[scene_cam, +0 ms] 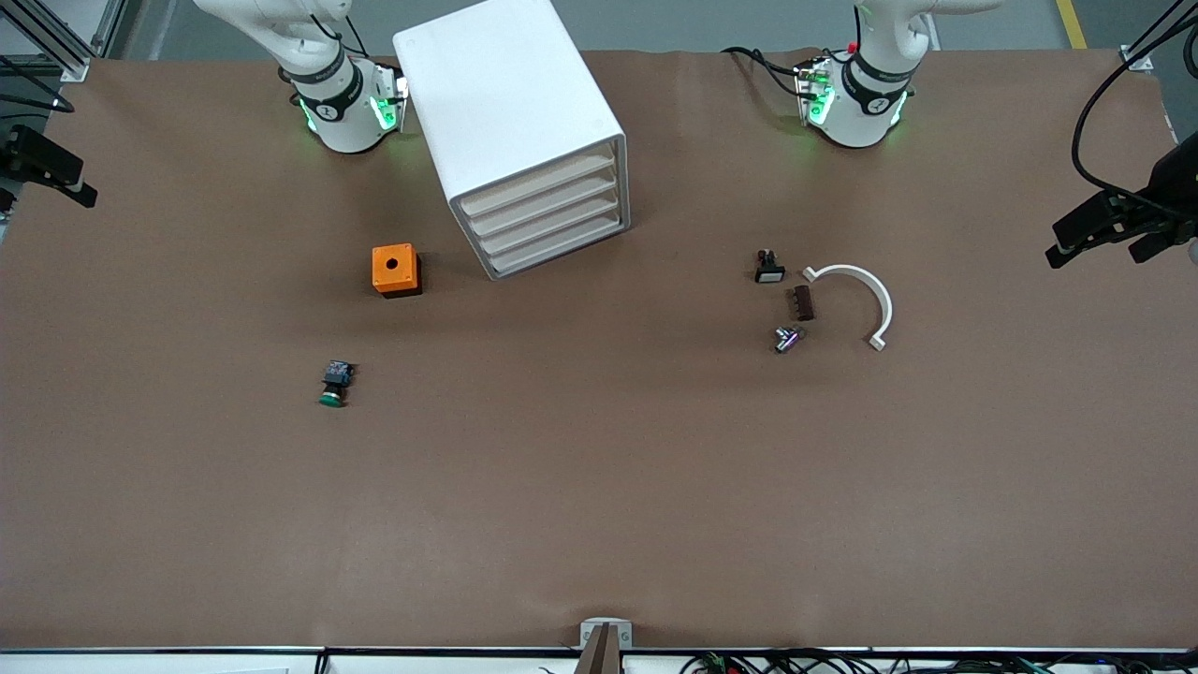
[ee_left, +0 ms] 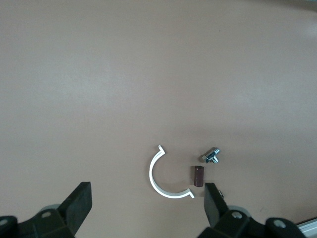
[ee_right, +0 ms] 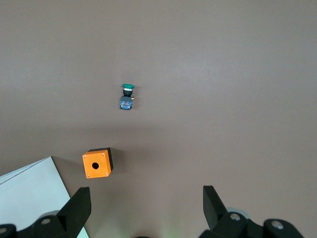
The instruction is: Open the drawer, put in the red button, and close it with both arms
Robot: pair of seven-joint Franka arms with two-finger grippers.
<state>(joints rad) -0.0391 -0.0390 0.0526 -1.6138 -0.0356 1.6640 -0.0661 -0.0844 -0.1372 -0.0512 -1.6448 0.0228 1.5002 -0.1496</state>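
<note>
Brown tabletop [scene_cam: 599, 487]. White cabinet [scene_cam: 505, 103] between arm bases, all four drawers [scene_cam: 552, 220] shut. Orange box [scene_cam: 396, 270] beside it, green-capped button [scene_cam: 333, 384] nearer camera. White clip [scene_cam: 856, 295], brown block [scene_cam: 803, 302], metal fitting [scene_cam: 786, 339] toward left arm's end. Grippers high up at opposite sides of table, both spread wide, empty.
</note>
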